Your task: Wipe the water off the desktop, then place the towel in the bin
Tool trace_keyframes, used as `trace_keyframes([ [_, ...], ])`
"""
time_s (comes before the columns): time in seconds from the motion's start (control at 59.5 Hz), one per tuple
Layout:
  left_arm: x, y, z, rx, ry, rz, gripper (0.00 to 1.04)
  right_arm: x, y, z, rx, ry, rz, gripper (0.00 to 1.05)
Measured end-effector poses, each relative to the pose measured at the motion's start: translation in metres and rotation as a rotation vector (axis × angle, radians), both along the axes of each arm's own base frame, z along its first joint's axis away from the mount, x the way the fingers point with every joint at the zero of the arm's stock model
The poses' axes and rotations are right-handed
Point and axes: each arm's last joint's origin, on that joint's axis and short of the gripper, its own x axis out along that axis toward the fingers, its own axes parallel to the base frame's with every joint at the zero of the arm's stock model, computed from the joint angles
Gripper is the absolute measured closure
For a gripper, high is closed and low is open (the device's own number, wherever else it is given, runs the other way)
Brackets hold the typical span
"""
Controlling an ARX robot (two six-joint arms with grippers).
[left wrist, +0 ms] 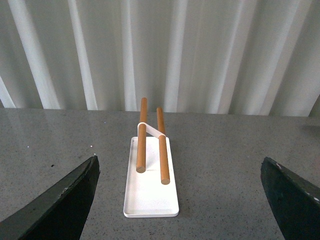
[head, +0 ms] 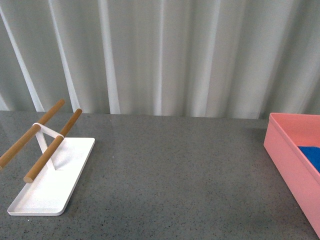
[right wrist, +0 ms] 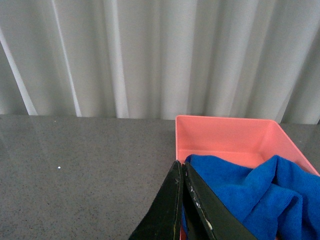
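Speckled grey tabletop [head: 175, 180] before pale curtain [head: 165, 55]; pink bin [head: 292, 160] at 3 o'clock, blue towel [right wrist: 250, 195] bunched inside; white tray [head: 55, 185] with wooden rods [head: 47, 152] at 9 o'clock; left gripper [left wrist: 180, 200] jaws wide apart; right gripper [right wrist: 181, 210] jaws pressed together beside towel, pinch unclear.

Desktop [head: 180, 180]: white tray [head: 60, 185] w/ two wooden rods [head: 47, 152] at left; pink bin [head: 292, 165] at right edge, blue towel [head: 311, 156] inside.
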Motion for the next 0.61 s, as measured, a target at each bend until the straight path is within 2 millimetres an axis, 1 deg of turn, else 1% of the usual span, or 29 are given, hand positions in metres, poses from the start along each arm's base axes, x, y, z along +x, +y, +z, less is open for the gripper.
trace_keyframes([
  [0.252, 0.0, 0.0, 0.0, 0.0, 0.0, 0.0, 0.07, -0.014, 0.0, 0.007, 0.0, -0.023, 0.0, 1.01],
  [0.606, 0.0, 0.0, 0.0, 0.0, 0.0, 0.0, 0.07, -0.028, 0.0, 0.01, 0.003, -0.032, 0.0, 1.01],
])
